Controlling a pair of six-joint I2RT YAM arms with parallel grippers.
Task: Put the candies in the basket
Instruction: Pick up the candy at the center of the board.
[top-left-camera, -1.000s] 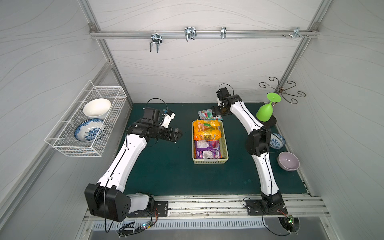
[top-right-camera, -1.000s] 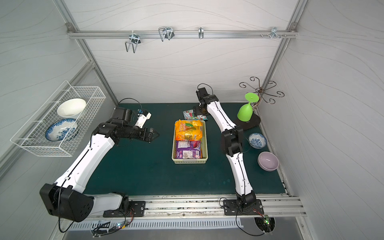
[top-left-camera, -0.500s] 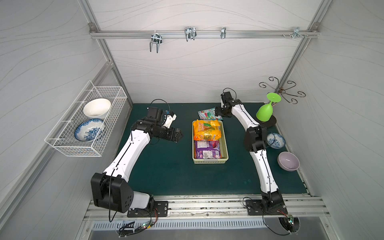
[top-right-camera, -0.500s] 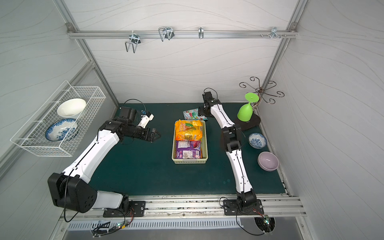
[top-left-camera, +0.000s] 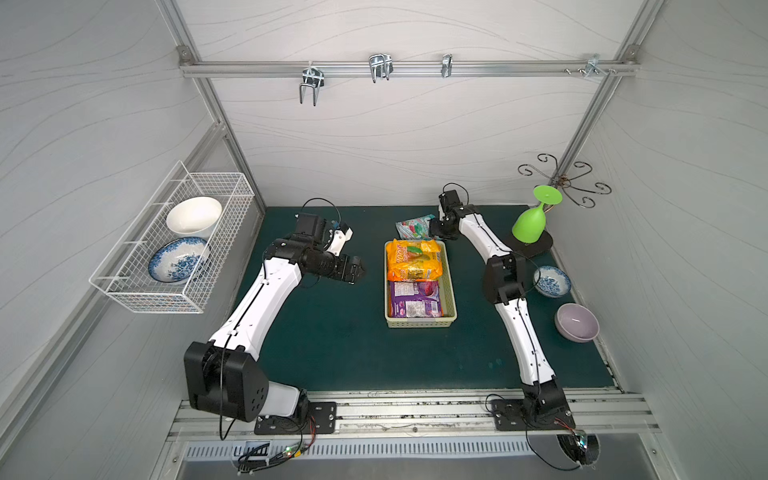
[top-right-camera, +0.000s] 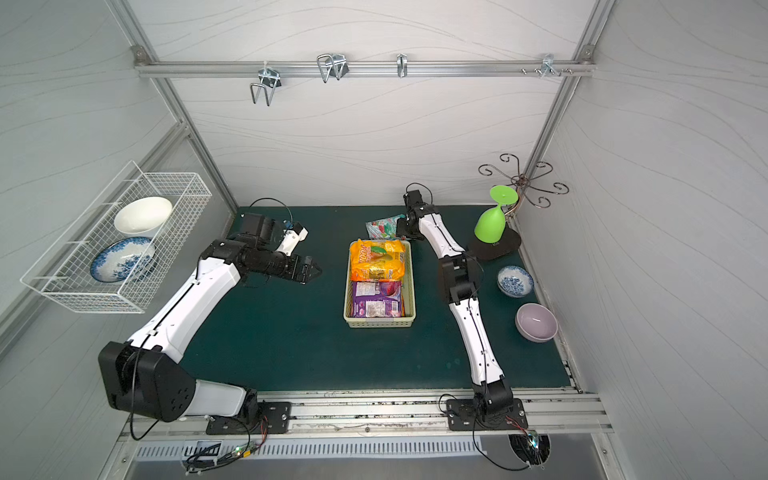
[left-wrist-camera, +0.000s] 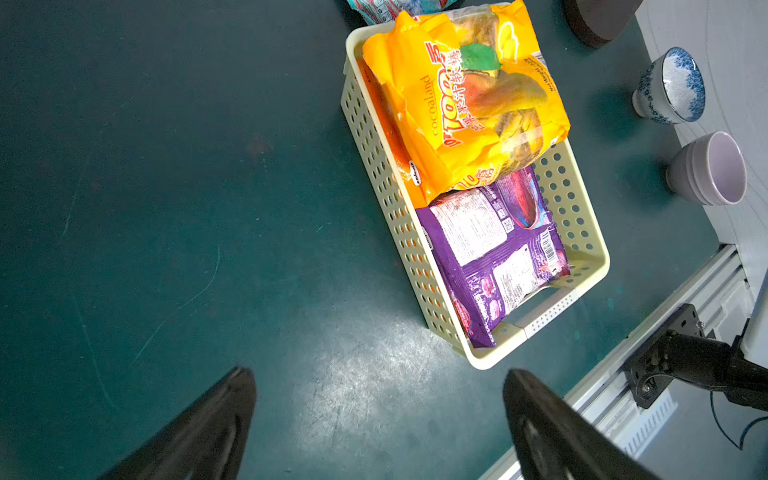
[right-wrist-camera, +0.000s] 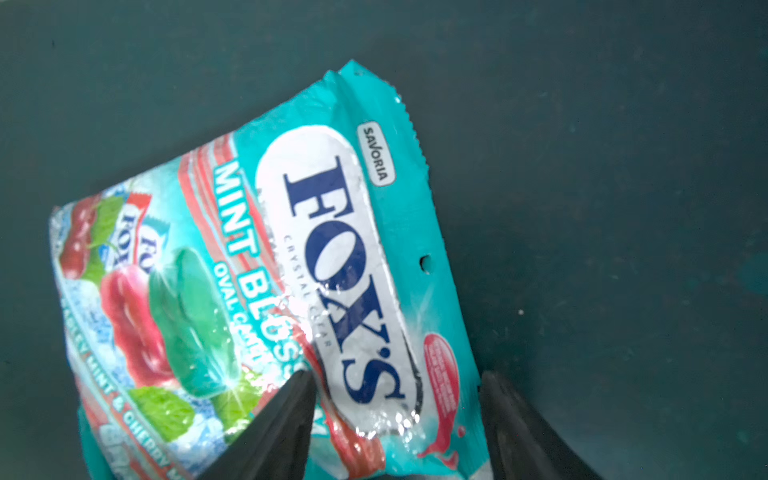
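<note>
Already orange bag (top-left-camera: 413, 261), purple packet (top-left-camera: 415, 299) fill basket (top-left-camera: 419, 323); left fingers (left-wrist-camera: 199, 436) apart, right fingers (right-wrist-camera: 274, 428) apart astride teal packet (right-wrist-camera: 291, 270).

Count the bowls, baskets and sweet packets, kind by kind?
Bowls: 4: white bowl, large blue-patterned bowl, small blue-patterned bowl, lilac bowl
Baskets: 2: wire basket, pale green basket
Sweet packets showing: 4: teal packet, yellow-orange bag, purple packet, orange packet
Total: 10; more packets may hide underneath.

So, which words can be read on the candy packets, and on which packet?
"FOX'S": the teal glossy plastic packet.
"SAVORIA": same packet.
"MINT": same packet.
"cocoaland": the large yellow-orange plastic bag.
Purple plastic packet: print too small to read.
</note>
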